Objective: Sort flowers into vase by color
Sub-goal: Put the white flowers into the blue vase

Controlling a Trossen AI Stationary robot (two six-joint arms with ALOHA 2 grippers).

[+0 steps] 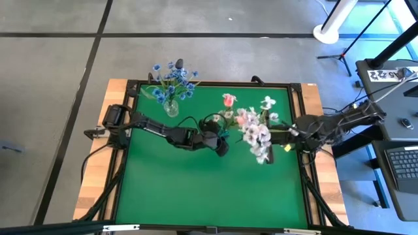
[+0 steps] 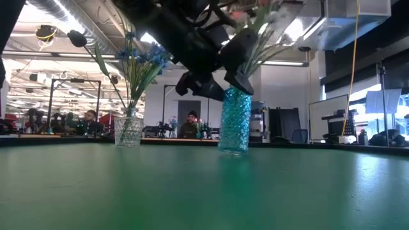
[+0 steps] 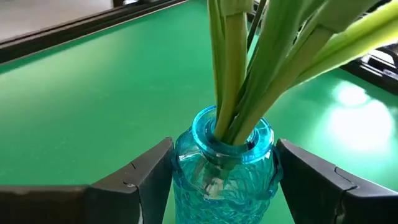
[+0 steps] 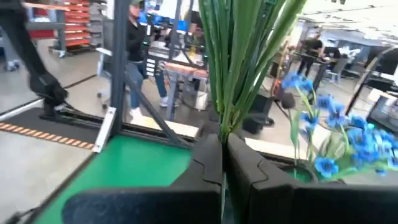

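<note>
A: Left gripper [image 3: 217, 180] is at table centre, fingers [image 3: 140, 180] gripping either side of the blue vase [image 3: 224, 165]. Pads press on the glass. Looks like bracing, so the vase doesn't tip while stems go in.

B: And the right?

A: Right gripper [image 4: 222, 168] is pinched shut on a bundle of green stems [image 4: 239, 68], held upright. From above, it sits at the table's right side with the pink-white flowers [image 1: 256, 132] spreading off its tip, near the vase.

B: What's already in the vase?

A: Several thick stems [image 3: 233, 74] stand in its neck. The neck is crowded, so feeding in more will probably be tight. A pink tulip [image 1: 228, 99] shows just behind it.

B: Anything in the way?

A: The left arm [image 1: 163, 130] lies across mid-table, right beside the bouquet, and the blooms overlap the vase area from above. That's a likely snag.

B: Farther back?

A: A clear vase [image 1: 171, 108] with blue flowers [image 1: 173, 81] stands at the far left edge, well apart. People [image 2: 192, 124] sit in the room beyond the table.
</note>
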